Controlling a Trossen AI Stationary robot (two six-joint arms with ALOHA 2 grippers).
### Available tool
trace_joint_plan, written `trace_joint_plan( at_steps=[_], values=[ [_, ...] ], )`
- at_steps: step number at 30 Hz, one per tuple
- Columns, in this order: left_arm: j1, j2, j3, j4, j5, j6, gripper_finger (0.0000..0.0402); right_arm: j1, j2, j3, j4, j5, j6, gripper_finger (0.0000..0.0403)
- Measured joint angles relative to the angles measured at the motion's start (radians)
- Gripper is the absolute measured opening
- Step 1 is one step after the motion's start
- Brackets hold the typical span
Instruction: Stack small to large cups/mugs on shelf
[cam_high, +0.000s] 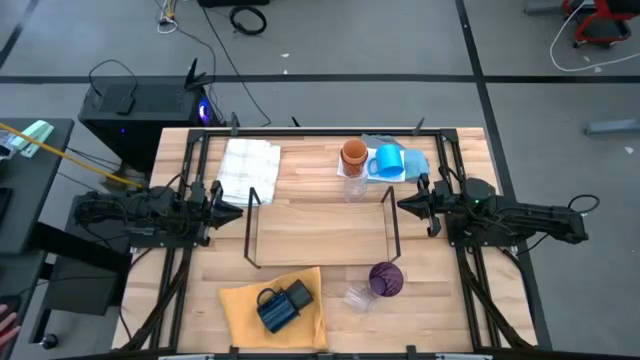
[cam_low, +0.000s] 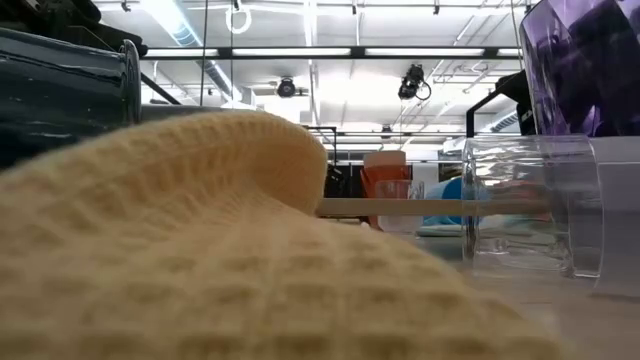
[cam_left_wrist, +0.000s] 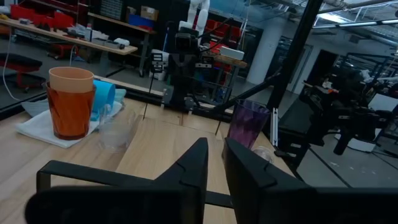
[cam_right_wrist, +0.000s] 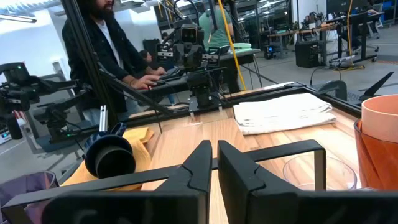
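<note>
Flanking the empty shelf (cam_high: 320, 218), left gripper (cam_high: 236, 212) and right gripper (cam_high: 403, 204) both nearly closed, holding nothing, orange cups (cam_high: 353, 155) and blue mug (cam_high: 389, 162) at far side, purple cup (cam_high: 386, 279) near-right.

Bare wooden shelf (cam_high: 320, 232); cups: orange (cam_high: 353, 155), blue (cam_high: 388, 162), purple (cam_high: 386, 279)

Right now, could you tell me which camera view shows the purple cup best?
The left wrist view: the purple cup stands whole, upright. High view shows only its top; low view crops it; right wrist catches its rim.
</note>
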Motion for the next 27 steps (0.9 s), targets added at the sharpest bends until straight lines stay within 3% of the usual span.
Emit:
trace_joint_plan(
  at_steps=[27],
  values=[
    [0.000,0.000,0.000,0.000,0.000,-0.001,0.0054,0.000,0.000,0.000,0.000,0.000,0.000,0.0034]
  ],
)
